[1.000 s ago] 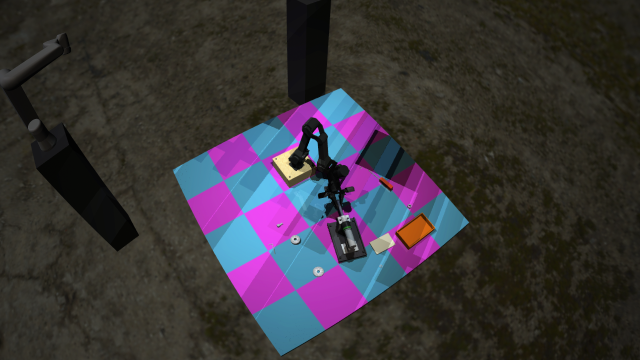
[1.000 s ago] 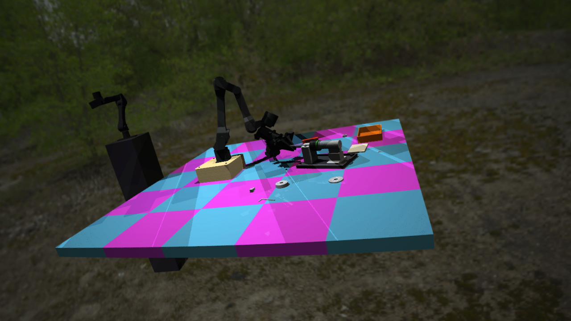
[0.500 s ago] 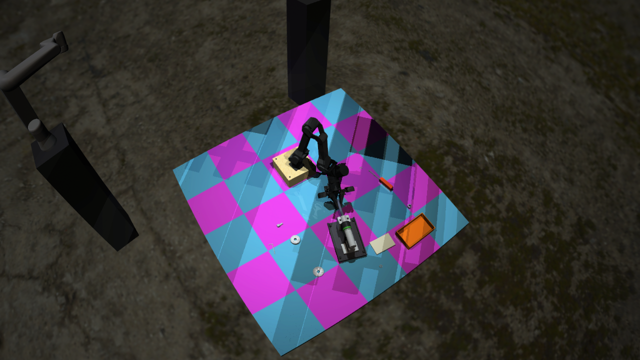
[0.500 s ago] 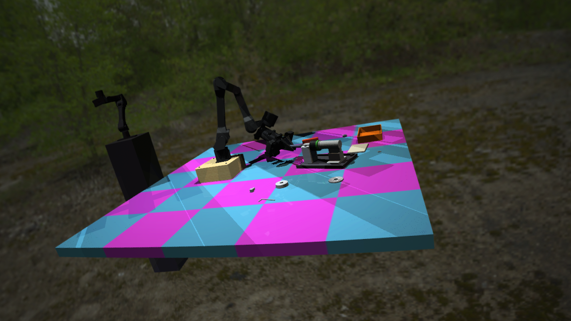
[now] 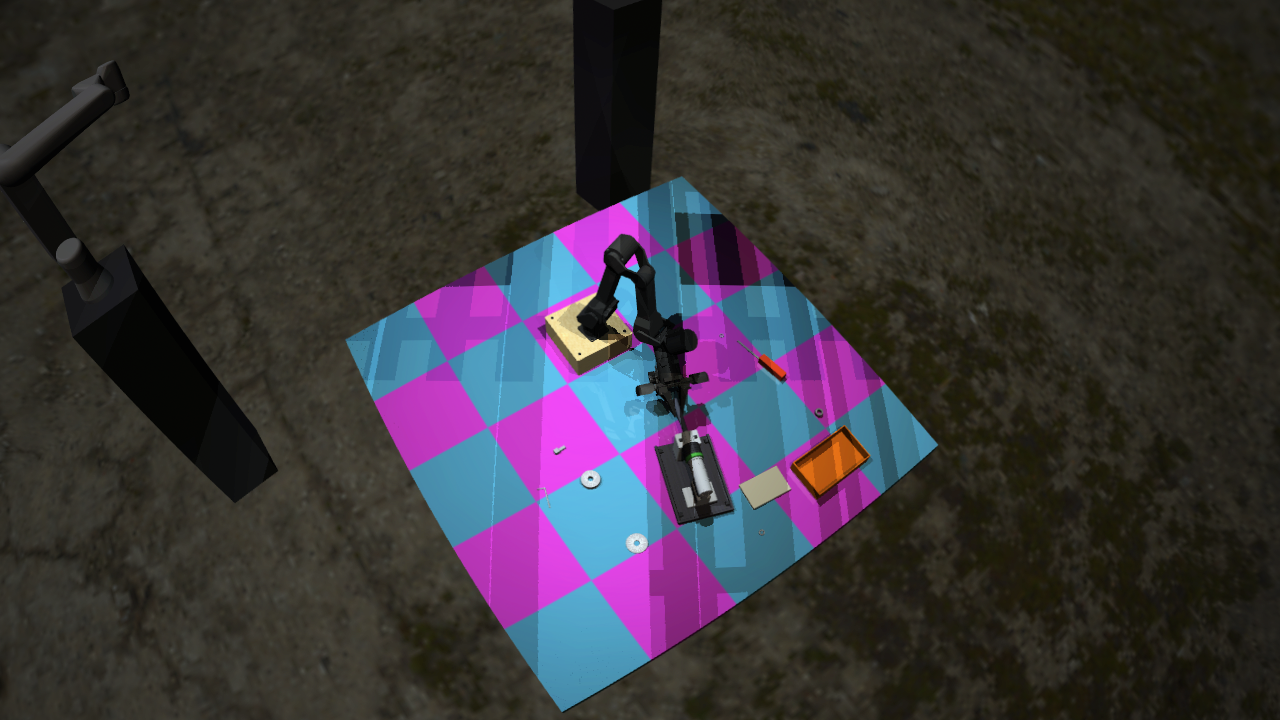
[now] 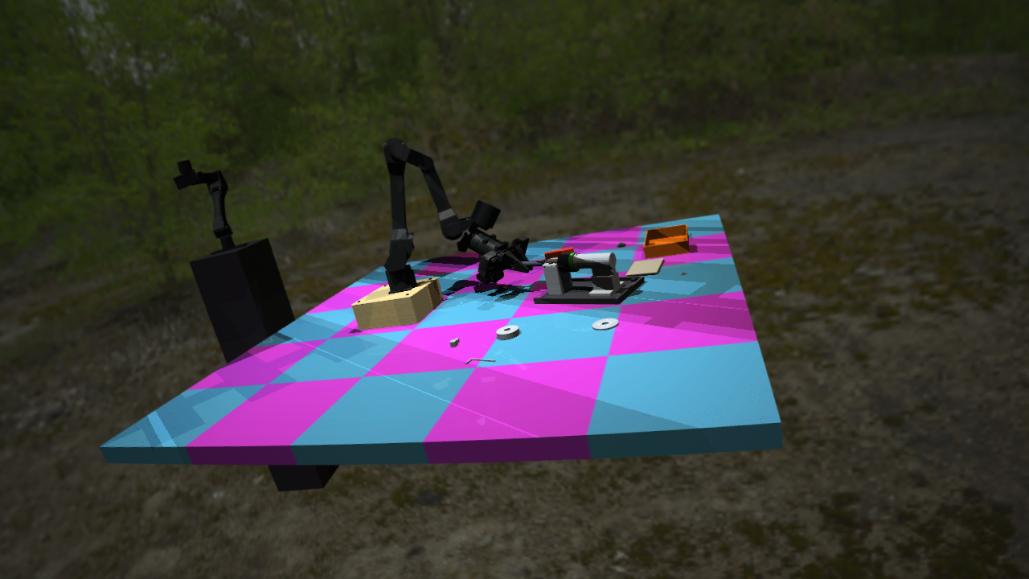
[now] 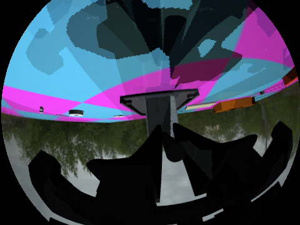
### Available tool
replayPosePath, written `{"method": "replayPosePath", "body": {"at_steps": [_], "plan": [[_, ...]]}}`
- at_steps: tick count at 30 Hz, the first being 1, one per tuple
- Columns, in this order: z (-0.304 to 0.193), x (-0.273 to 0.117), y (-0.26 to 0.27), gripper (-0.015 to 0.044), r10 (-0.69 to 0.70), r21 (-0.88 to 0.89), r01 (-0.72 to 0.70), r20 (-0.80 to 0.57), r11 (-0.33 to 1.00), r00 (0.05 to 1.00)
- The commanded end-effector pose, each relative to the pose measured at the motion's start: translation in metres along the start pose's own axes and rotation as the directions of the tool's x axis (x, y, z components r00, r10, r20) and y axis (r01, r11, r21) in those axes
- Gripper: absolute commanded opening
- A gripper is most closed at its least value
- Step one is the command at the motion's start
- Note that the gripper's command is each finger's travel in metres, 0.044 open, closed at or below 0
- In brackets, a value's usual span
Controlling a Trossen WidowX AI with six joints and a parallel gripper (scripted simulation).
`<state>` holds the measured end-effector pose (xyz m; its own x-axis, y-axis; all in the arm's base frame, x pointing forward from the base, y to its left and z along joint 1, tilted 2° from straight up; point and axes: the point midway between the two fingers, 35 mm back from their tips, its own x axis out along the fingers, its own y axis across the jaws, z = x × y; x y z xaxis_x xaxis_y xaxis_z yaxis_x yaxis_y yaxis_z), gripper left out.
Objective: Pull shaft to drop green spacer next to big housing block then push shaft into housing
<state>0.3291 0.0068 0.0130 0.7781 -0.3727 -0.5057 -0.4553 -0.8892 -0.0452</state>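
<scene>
Shaft [image 7: 175,152] between fingers of tool [image 5: 681,420] [image 6: 528,263] [image 7: 167,127] | green spacer [image 5: 695,454] [image 6: 571,260] beyond fingertips

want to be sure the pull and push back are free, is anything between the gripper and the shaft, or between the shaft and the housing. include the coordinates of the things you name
Nothing visible parts the gripper [image 5: 681,417] [image 6: 528,262] [image 7: 167,127] from the shaft [image 6: 534,263] [image 7: 174,152]; it is shut on it. Towards the housing [image 5: 701,479] [image 6: 596,260] stand the post [image 5: 687,439] [image 6: 555,279] [image 7: 157,112] and green spacer [image 5: 695,454] [image 6: 571,260].

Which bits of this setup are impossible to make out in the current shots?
- Shaft, wrist view: its far end is hidden by the upright behind it.
- Green spacer, wrist view: hidden behind the same upright.
- Screwdriver, exterior view: partly hidden by the fixture.
- Small bit near the tan plate, top view: too small to identify.
</scene>
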Motion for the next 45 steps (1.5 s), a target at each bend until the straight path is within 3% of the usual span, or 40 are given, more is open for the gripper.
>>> {"method": "replayPosePath", "body": {"at_steps": [1, 45], "plan": [[0.0007, -0.0007, 0.0003, 0.0000, 0.000, 0.003, 0.000, 0.001, 1.000, 1.000], [0.0032, -0.0048, 0.0003, 0.0000, 0.000, 0.003, 0.000, 0.001, 1.000, 1.000]]}}
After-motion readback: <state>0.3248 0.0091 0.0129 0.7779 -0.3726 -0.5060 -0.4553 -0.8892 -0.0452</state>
